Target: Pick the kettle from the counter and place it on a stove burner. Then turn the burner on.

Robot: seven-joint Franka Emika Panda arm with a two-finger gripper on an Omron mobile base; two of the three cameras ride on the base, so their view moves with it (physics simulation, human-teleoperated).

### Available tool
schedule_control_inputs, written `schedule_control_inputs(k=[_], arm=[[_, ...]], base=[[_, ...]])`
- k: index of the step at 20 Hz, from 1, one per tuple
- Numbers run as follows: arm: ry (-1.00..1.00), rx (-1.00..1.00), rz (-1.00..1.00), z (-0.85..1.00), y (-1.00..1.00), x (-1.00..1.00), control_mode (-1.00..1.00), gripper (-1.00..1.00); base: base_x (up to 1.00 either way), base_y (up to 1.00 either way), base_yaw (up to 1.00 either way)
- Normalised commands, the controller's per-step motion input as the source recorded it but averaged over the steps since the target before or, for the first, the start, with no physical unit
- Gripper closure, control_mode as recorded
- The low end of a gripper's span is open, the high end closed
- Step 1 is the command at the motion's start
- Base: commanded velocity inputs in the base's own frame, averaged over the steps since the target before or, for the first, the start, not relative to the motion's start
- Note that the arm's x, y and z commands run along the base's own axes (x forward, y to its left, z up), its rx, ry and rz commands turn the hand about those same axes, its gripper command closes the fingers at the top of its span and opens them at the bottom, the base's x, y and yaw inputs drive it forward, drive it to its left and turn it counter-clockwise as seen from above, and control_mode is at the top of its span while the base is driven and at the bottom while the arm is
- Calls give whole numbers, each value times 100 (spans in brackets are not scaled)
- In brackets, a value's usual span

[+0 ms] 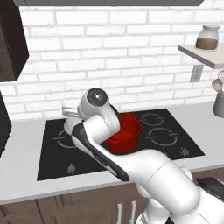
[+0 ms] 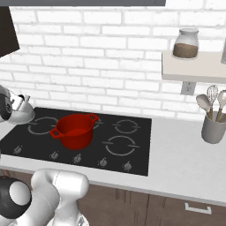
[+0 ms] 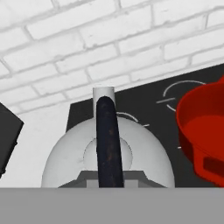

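No readable text or labels.

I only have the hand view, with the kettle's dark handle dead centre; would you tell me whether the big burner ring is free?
Observer: Yes, the largest white ring, front right on the black glass cooktop, is bare.
Operator: Where does the red pot stand?
Observer: The red two-handled pot stands mid-cooktop, left of that ring.
Operator: And the knobs?
Observer: A row of small round grey knobs lines the front edge.

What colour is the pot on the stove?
Red. The pot shows best in the right base view, standing on the black stove.
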Motion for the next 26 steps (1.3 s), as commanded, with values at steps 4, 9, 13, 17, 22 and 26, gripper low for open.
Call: schedule_control_inputs(k=[4, 9, 13, 17, 22, 26], arm=[[12, 2, -6, -4, 10, 14, -100, 100], [0, 0, -4, -14, 10, 25, -100, 100], [1, 0, -3, -14, 0, 29, -100, 100], [3, -1, -2, -27, 0, 27, -100, 100], [5, -2, -2, -32, 1, 26, -100, 100], [5, -2, -2, -29, 6, 23, -100, 100]], base=[[0, 0, 0], [0, 0, 0], [0, 0, 0], [0, 0, 0], [0, 0, 0], [0, 0, 0]])
